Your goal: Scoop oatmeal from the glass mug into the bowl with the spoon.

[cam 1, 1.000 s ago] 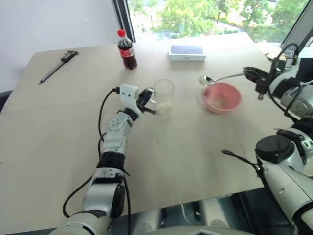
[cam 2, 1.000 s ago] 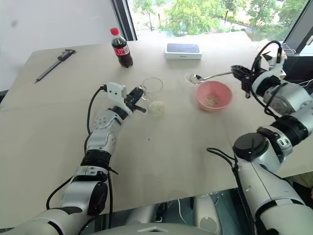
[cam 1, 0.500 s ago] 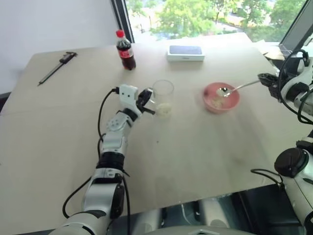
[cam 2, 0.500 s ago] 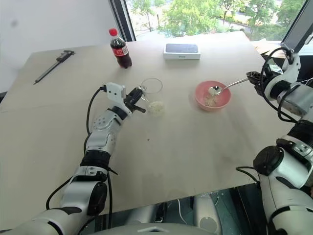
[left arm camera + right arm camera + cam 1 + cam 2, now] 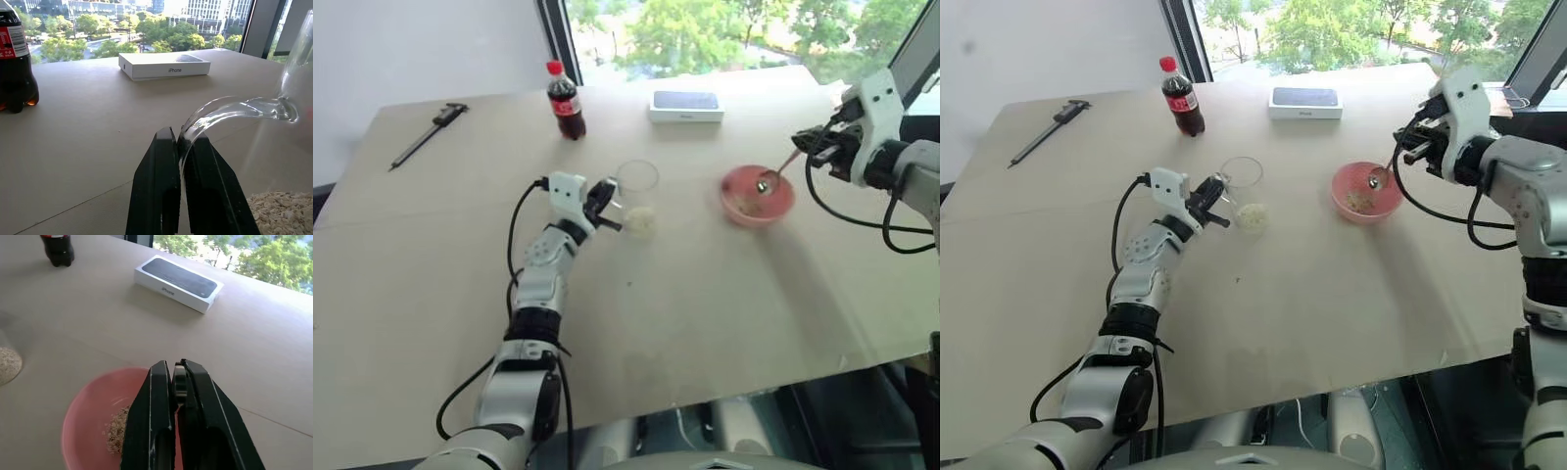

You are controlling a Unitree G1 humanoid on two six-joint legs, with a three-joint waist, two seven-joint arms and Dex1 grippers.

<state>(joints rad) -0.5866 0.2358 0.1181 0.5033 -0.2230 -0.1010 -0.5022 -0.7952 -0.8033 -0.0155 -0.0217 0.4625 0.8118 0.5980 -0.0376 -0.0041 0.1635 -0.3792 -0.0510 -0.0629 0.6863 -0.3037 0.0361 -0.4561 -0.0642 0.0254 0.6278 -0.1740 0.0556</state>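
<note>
- Tabletop from the head views: right gripper (image 5: 1408, 149) has rolled, tipping the spoon (image 5: 1377, 177) into the bowl (image 5: 1342, 201); left gripper (image 5: 610, 206) is clamped on the mug (image 5: 639, 191) handle.
- Left wrist: oatmeal (image 5: 281, 212) remains in the mug.
- Right wrist: jaws pinch the spoon handle over oatmeal in the bowl; the scoop looks delivered.

The left arm runs from the lower left of the head view up toward the middle, forearm low over the tabletop, a black cable looping beside the wrist. Its left end effector (image 5: 610, 204) points toward the frame's centre, fingers (image 5: 159, 191) pressed together on the handle of the glass mug (image 5: 637, 186). The right arm enters from the right edge in the upper part of the frame, wrist raised. The right end effector (image 5: 1408, 147) points left and slightly down, fingers (image 5: 151, 421) clamped on the handle of the spoon (image 5: 1380, 176).
</note>
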